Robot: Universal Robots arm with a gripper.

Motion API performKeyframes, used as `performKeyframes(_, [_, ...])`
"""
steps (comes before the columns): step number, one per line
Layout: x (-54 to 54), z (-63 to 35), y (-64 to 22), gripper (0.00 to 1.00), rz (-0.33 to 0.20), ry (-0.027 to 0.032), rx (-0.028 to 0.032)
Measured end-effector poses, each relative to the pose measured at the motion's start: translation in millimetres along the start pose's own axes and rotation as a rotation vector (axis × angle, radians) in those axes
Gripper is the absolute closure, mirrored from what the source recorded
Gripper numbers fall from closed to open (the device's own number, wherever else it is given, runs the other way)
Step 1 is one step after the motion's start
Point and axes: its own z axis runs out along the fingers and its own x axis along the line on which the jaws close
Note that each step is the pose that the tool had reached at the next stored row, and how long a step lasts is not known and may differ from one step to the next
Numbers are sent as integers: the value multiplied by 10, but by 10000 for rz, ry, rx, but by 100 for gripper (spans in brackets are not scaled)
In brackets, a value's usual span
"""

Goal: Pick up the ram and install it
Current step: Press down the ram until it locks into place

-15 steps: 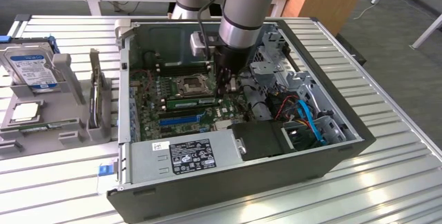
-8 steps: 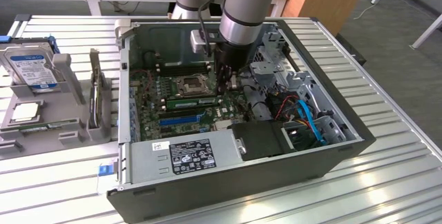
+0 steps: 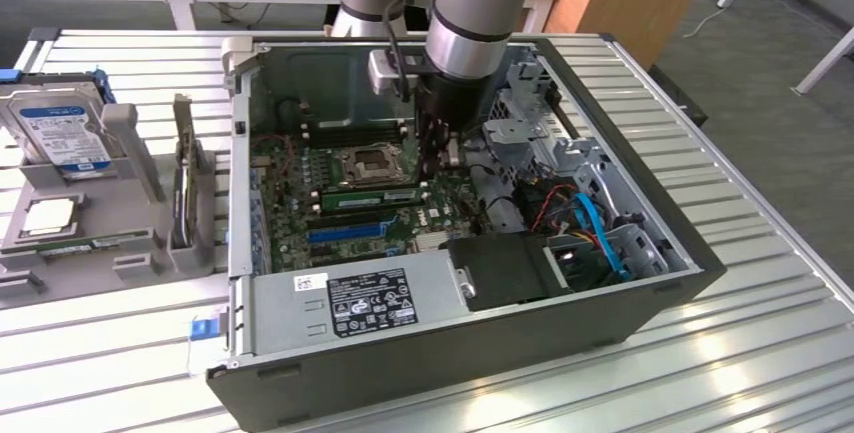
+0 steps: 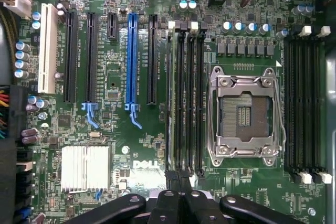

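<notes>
In the exterior view, my gripper (image 3: 438, 158) reaches down into the open computer case (image 3: 641, 298) over the motherboard (image 3: 334, 218). One of the two rams I can count lies along a memory slot just beside the gripper, on the exterior view's left of it. One hard drive (image 3: 56, 133) and one expansion card (image 3: 187, 188) stand in the holder outside the case. In the wrist view, my gripper (image 4: 180, 176) is clenched tight with nothing visible between its fingers, and its tips sit at one end of the ram (image 4: 169, 93). The ram stands edge-on in the slot farthest from the CPU socket (image 4: 245, 114), in the bank of four between that socket and the expansion slots. I cannot tell whether the tips are touching it. Beyond the socket there is a second bank of four memory slots (image 4: 303, 98), all empty. I also count one blue expansion slot (image 4: 131, 59), one white slot (image 4: 49, 48), four black ones and one finned heatsink (image 4: 85, 168). My worry is the stick seating unevenly. Pressure at one end only could tilt it and leave the far latch unclicked. If my fingers slip sideways, they could hit the neighbouring slot or the socket's exposed contacts.
</notes>
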Motion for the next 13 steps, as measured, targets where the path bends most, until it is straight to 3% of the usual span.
performKeyframes(9, [0, -3, 1, 90, -2, 0, 1])
performKeyframes(13, [0, 1, 57, 90, -1, 0, 0])
